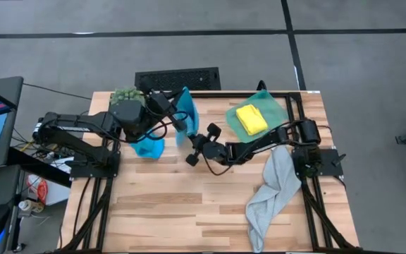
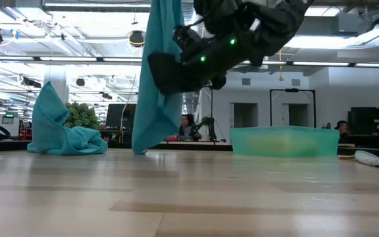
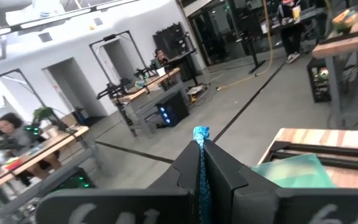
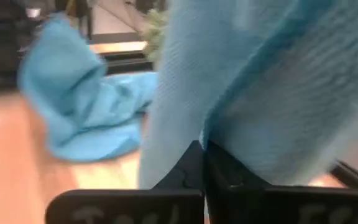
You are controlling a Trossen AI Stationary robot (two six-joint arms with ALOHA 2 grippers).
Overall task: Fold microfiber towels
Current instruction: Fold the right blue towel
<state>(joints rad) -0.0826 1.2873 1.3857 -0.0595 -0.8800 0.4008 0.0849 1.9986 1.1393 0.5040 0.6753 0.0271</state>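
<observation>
A bright blue towel [image 1: 186, 106] hangs upright between my two grippers; it shows as a long strip in the low view [image 2: 158, 79]. My left gripper [image 1: 180, 124] is shut on it high up. My right gripper [image 1: 192, 146] is shut on it lower down, from the right. A second blue towel [image 1: 147, 147] lies crumpled in a heap on the table by the left arm. A yellow folded towel [image 1: 251, 118] lies in the green bin [image 1: 273, 107]. A pale grey towel [image 1: 270, 190] lies limp at the near right. My left gripper pinches the blue towel between its two shut fingers; a small tuft of the towel's edge [image 3: 201, 133] sticks out past the fingertips. The towel hangs below the hold. My right gripper pinches the hanging towel's side [image 4: 194, 134] between its two shut fingers, coming level from the table's right [image 2: 170, 72]. One layer or several, I cannot tell. The towel hangs down past the fingers, and its lower end [image 2: 139, 149] reaches the table.
A fuzzy green ball-shaped plant [image 1: 127, 96] stands at the far left behind the left arm. The green bin stands at the far right. Bare wood [image 1: 175, 204] lies along the table's near middle. People and desks show in the room beyond.
</observation>
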